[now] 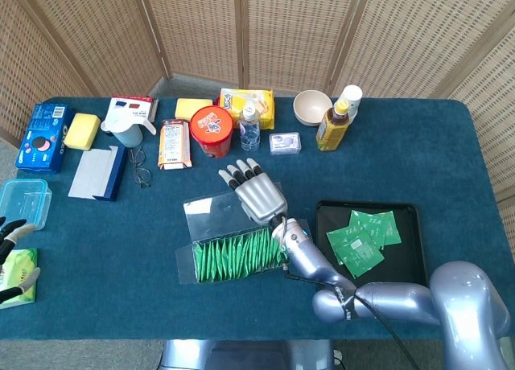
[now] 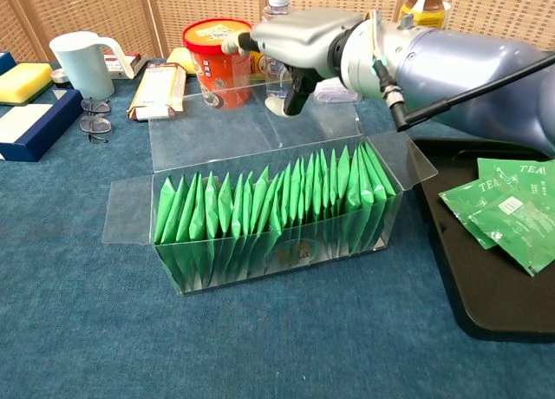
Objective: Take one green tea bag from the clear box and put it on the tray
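Observation:
The clear box (image 1: 232, 259) (image 2: 270, 258) lies open in the middle of the table, packed with a row of upright green tea bags (image 2: 260, 204). Its clear lid (image 1: 211, 213) (image 2: 212, 130) is folded back behind it. My right hand (image 1: 257, 195) (image 2: 305, 36) hovers over the lid's far edge with fingers spread and nothing in it, thumb hanging down. The black tray (image 1: 409, 267) (image 2: 490, 308) sits right of the box and holds several green tea bags (image 1: 362, 237) (image 2: 507, 210). My left hand (image 1: 14, 253) shows at the far left edge, fingers apart and empty.
Along the back stand a red cup (image 1: 212, 130), a water bottle (image 1: 250, 126), a white mug (image 2: 82, 62), snack packs (image 1: 174, 143), a bowl (image 1: 312, 106) and a tea bottle (image 1: 333, 125). Glasses (image 1: 141, 167), a blue notebook (image 1: 95, 173) and a plastic container (image 1: 22, 199) lie to the left.

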Robot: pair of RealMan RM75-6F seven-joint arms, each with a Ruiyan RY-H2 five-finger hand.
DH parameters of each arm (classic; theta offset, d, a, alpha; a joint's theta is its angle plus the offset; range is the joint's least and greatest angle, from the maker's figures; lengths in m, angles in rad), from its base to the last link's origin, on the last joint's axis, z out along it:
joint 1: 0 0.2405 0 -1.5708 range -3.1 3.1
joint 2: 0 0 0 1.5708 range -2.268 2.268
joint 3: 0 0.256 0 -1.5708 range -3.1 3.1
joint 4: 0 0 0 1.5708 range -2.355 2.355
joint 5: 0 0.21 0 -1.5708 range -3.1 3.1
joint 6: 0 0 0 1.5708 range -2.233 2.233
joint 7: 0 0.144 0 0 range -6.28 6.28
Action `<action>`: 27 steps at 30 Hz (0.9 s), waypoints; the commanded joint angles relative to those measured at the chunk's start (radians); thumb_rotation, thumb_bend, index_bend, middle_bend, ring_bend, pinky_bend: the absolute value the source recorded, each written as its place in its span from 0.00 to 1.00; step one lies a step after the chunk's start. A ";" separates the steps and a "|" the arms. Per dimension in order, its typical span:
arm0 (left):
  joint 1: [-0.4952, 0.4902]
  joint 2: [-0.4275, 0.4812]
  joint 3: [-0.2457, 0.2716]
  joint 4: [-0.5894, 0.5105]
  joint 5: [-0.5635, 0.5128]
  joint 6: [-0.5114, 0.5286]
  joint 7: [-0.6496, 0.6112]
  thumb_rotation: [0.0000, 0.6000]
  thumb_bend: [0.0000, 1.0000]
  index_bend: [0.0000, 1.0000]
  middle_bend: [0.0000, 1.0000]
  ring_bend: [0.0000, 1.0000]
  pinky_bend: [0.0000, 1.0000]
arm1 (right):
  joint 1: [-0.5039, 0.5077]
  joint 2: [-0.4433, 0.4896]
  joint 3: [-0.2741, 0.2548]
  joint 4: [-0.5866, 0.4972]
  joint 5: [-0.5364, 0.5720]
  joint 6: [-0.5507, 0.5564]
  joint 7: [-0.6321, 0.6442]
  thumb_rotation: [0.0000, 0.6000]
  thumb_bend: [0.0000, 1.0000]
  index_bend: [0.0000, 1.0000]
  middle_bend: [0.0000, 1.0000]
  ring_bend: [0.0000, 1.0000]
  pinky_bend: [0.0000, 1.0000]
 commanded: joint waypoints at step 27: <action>0.008 0.005 0.004 -0.027 0.033 0.027 0.032 1.00 0.27 0.18 0.15 0.03 0.25 | -0.164 0.253 -0.195 -0.137 -0.722 0.006 0.494 1.00 0.07 0.26 0.14 0.05 0.09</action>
